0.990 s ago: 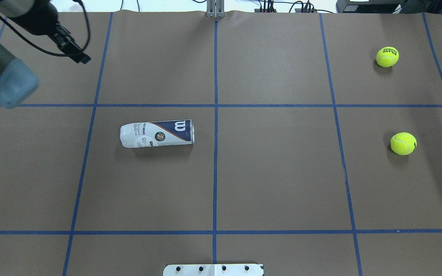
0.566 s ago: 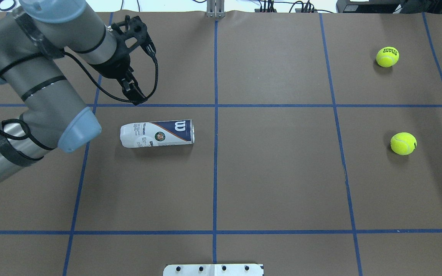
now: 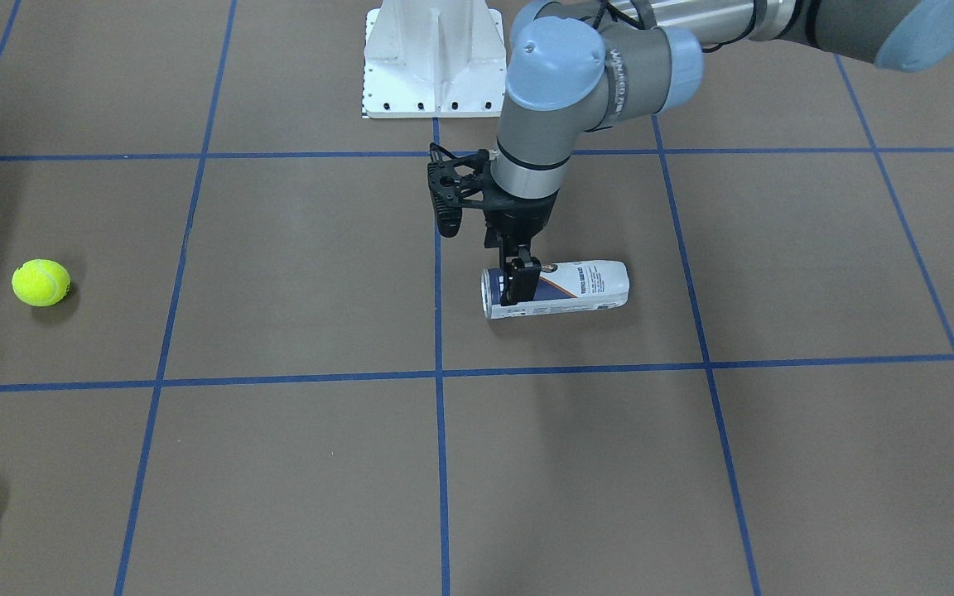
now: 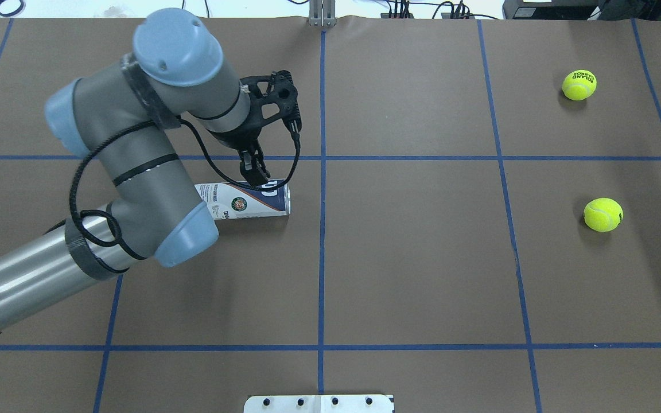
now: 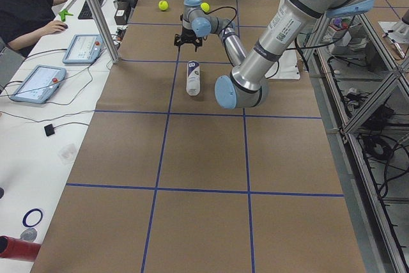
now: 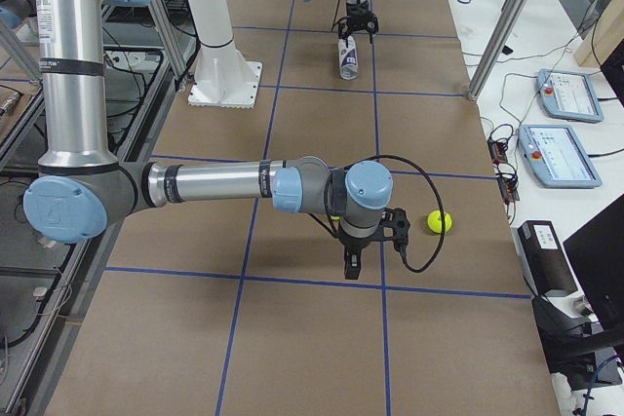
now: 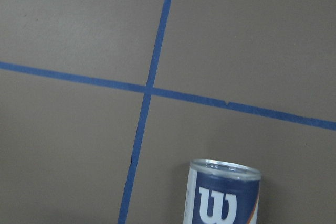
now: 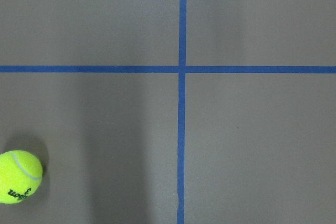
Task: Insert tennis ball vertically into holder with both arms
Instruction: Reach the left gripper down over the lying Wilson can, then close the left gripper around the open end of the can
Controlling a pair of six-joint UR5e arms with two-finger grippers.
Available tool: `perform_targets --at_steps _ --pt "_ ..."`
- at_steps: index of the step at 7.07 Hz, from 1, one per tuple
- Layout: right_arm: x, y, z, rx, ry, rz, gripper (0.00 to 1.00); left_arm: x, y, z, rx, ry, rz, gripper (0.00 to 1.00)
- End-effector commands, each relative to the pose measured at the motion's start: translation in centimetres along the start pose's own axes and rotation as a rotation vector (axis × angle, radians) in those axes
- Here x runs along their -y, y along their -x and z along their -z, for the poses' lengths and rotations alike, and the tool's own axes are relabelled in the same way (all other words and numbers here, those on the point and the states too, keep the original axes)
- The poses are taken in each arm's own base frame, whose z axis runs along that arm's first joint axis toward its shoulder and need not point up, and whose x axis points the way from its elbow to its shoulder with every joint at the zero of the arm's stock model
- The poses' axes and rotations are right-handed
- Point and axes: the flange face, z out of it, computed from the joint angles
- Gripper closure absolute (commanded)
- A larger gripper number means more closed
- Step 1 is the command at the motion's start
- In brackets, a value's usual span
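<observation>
The left arm's black two-finger gripper points straight down over the navy end of the holder, a clear plastic tennis-ball can with a navy-and-white label and a white "W". Its fingers are wide open, and they grip nothing. The tips do not touch the can. The can lies on its side on the brown paper-covered table, which is marked with a blue tape grid. It is in the robot's left half, about midway between the robot's edge and the far edge. Its open mouth is just beside the central blue line, and its closed white end points toward the table's left end.

The right arm's black gripper hangs over the table's right end, near a yellow-green tennis ball. It is wide open. A second yellow-green ball rests well apart from the can, also near the right end. A white metal pedestal base stands at the robot's edge.
</observation>
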Motion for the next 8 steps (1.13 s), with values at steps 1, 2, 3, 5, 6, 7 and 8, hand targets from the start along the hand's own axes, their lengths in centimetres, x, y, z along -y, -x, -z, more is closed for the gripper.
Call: perform_targets --at_steps 1,2,3,5,6,7,8 --pt "0.0 -0.1 -0.1 0.000 0.002 -0.003 0.01 1.4 -2.4 -3.0 -0.023 0.037 -0.029 0.00" --pt "0.1 -0.1 -0.1 0.001 0.003 -0.004 0.01 1.6 -3.4 -3.9 -0.002 0.053 -0.042 0.00" --pt "0.1 -0.1 -0.1 0.004 0.003 -0.004 0.01 1.7 -4.2 -5.0 0.007 0.071 -0.052 0.00" --pt "0.1 -0.4 -0.4 0.006 0.008 -0.008 0.01 1.5 -3.9 -5.7 0.020 0.090 -0.063 0.00" --pt "0.1 -0.4 -0.5 0.008 0.009 -0.009 0.01 1.2 -3.7 -6.4 0.034 0.103 -0.074 0.00" --pt "0.1 -0.4 -0.4 0.006 0.008 -0.008 0.01 1.0 -3.6 -7.2 0.034 0.099 -0.076 0.00" --pt "0.1 -0.4 -0.4 0.006 0.008 -0.008 0.01 0.9 -3.6 -7.5 0.034 0.098 -0.076 0.00"
